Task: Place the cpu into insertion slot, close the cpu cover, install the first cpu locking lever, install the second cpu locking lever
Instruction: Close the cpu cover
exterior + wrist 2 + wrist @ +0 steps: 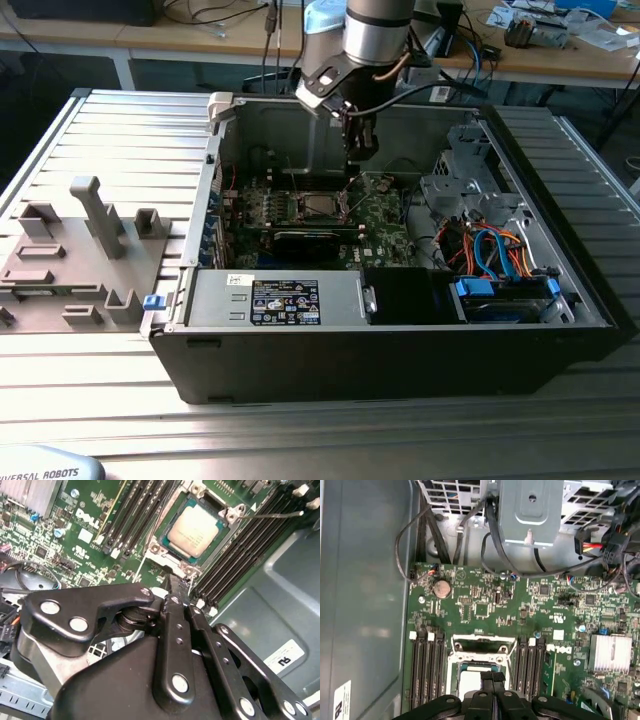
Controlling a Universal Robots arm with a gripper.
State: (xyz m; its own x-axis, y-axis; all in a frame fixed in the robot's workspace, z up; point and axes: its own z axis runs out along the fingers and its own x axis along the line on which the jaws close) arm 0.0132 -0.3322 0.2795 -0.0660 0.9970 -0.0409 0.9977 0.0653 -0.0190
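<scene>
Arm (378, 30) vertical, pincer (360, 150) pointing straight down, fingers (170, 592) pressed together

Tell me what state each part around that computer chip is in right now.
cpu: seated in the insertion slot, silver top up.
cpu cover: flipped open, not over the chip.
locking lever: swung out, unlatched.
claw: shut, hovering close by the socket.
computer case: lying with its side open.

An open computer case (400, 330) is laid on a slatted metal table (130, 130). Inside it, a robot gripper (359, 152) is held above the green circuit board (385, 215), near the socket (320, 206).
</scene>
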